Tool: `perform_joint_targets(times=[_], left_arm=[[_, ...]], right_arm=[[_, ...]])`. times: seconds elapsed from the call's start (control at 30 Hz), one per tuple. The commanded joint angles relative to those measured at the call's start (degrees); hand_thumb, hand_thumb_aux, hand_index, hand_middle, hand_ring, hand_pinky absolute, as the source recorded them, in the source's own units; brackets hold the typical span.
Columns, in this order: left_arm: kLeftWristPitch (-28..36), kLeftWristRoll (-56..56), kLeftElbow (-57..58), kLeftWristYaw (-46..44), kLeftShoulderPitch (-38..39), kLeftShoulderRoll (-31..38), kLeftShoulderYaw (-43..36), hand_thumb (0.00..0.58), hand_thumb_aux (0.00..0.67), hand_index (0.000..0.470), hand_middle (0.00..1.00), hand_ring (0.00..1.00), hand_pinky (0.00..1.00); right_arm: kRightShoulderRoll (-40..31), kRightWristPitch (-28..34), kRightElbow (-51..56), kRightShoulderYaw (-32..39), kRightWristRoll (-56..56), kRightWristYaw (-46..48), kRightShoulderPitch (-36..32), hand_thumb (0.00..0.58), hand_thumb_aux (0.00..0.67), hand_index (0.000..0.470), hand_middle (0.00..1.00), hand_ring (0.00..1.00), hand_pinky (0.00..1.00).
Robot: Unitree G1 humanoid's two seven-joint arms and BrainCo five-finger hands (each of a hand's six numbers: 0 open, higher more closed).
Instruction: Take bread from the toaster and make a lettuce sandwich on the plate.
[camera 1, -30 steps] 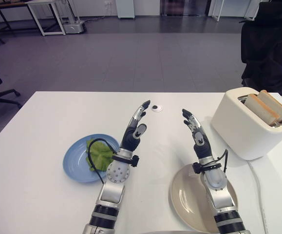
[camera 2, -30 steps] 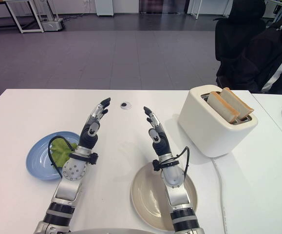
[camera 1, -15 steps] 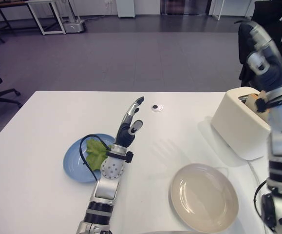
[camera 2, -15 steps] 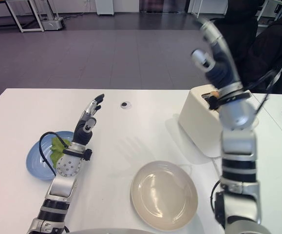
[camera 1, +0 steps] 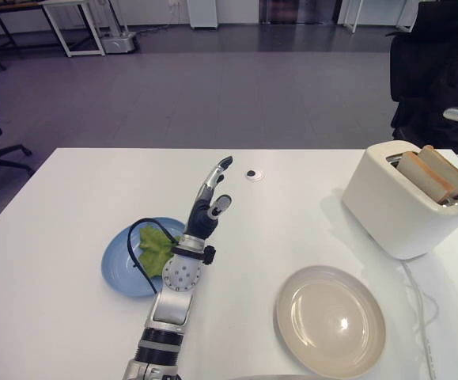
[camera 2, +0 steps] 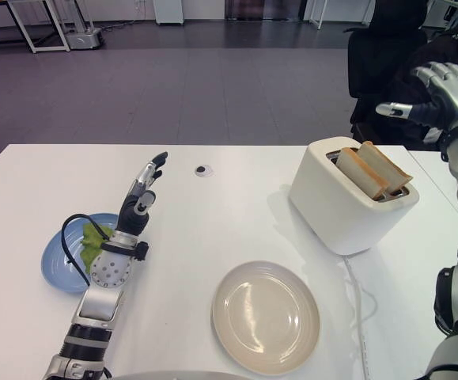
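Two bread slices (camera 2: 373,169) stand tilted in the slots of the white toaster (camera 2: 335,212), at the right rear of the white table (camera 2: 213,226). Neither slice is grasped. The right hand (camera 2: 447,87) is raised above and to the right of the toaster, clear of it, with fingers spread and holding nothing. Half a second ago it was directly over the toaster, covering the slices; a second ago it was low over the beige plate (camera 2: 266,318), which now lies uncovered in front of the toaster. The lettuce (camera 2: 96,240) lies on the blue plate (camera 2: 53,265) at the left. The left hand (camera 2: 140,202) is just beside that plate, fingers straight and apart, holding nothing, unchanged over the last half second.
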Motion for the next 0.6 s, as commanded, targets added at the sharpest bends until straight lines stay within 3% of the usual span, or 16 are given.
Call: perform_joint_targets(times=[0.03,0.53,0.57,0.6], left_arm=[[0.65,0.52,-0.59,0.04,0.63,0.39,0.24,0.0,0.0,0.0,0.0,0.0,0.0],[1.29,0.4,-1.39,0.15,0.84,0.61,0.19,0.0,0.0,0.0,0.0,0.0,0.0],[1.29,0.38,-1.27,0.15,0.79,0.65,0.22,0.0,0.0,0.0,0.0,0.0,0.0],[1.3,0.41,-1.2,0.19,0.81,0.69,0.26,0.0,0.0,0.0,0.0,0.0,0.0]], right_arm=[[-0.41,-1.81,4.36,3.64,-1.75,-0.5,-2.1,0.0,0.0,0.0,0.0,0.0,0.0],[-0.4,-5.16,11.52,11.52,-3.05,-1.1,-2.26,0.0,0.0,0.0,0.0,0.0,0.0],[-0.42,-5.76,10.86,11.5,-2.64,-0.45,-1.86,0.104,0.063,0.044,0.0,0.0,0.0],[-0.55,-6.34,9.84,11.38,-2.21,0.46,-1.24,0.464,0.37,0.26,0.0,0.0,0.0]])
